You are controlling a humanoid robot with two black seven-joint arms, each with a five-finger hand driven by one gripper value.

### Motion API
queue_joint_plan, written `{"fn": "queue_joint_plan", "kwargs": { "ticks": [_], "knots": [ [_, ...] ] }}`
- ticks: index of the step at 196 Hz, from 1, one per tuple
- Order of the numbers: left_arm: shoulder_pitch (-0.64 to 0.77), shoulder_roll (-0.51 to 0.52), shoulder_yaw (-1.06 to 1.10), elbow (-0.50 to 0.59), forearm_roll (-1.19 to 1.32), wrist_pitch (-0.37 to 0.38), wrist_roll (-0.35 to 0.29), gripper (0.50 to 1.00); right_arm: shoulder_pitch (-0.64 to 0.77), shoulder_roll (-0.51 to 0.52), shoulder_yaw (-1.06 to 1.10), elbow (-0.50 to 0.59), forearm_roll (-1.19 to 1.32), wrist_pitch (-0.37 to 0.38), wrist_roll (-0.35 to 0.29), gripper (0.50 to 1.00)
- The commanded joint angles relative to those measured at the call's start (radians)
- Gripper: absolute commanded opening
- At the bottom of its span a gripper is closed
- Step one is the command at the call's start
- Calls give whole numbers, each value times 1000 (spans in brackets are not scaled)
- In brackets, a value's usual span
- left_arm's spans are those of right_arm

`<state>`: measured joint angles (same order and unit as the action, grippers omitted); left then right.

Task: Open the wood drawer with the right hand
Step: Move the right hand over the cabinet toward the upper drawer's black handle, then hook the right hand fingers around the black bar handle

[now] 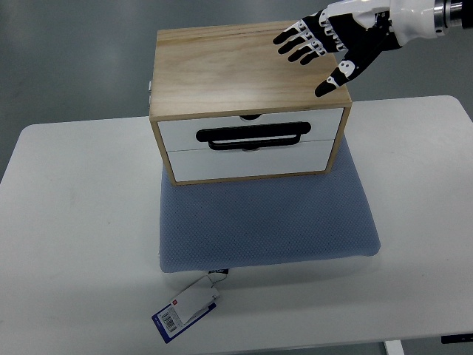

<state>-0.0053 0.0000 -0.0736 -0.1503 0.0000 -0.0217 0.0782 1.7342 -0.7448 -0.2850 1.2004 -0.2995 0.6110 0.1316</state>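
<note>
Still shut, wood drawer (251,132) below right hand (336,46).

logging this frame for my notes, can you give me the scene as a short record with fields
surface: white table
pad: blue cushion lying on the table, a tag at its front edge
cabinet: wood drawer box standing on the rear part of the cushion
drawers: two white fronts, both closed
handle: black handle across the seam between the two fronts
right hand: right hand above the box's top right rear corner, fingers spread, holding nothing
left hand: not in view
task state: drawer not yet opened
</note>
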Motion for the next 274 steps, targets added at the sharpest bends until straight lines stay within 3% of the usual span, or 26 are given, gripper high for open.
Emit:
{"fn": "queue_joint_plan", "kwargs": {
  "ticks": [1,128,191,274],
  "knots": [
    [-1,0,0,0,0,0,0,1000,18,42,-33,-1,-1,0,-1,928],
    [-1,0,0,0,0,0,0,1000,151,206,-266,65,69,0,-12,928],
    [-1,0,0,0,0,0,0,1000,154,303,-301,65,132,-146,-17,928],
    [-1,0,0,0,0,0,0,1000,127,340,-316,64,123,-226,-78,928]
  ]
}}
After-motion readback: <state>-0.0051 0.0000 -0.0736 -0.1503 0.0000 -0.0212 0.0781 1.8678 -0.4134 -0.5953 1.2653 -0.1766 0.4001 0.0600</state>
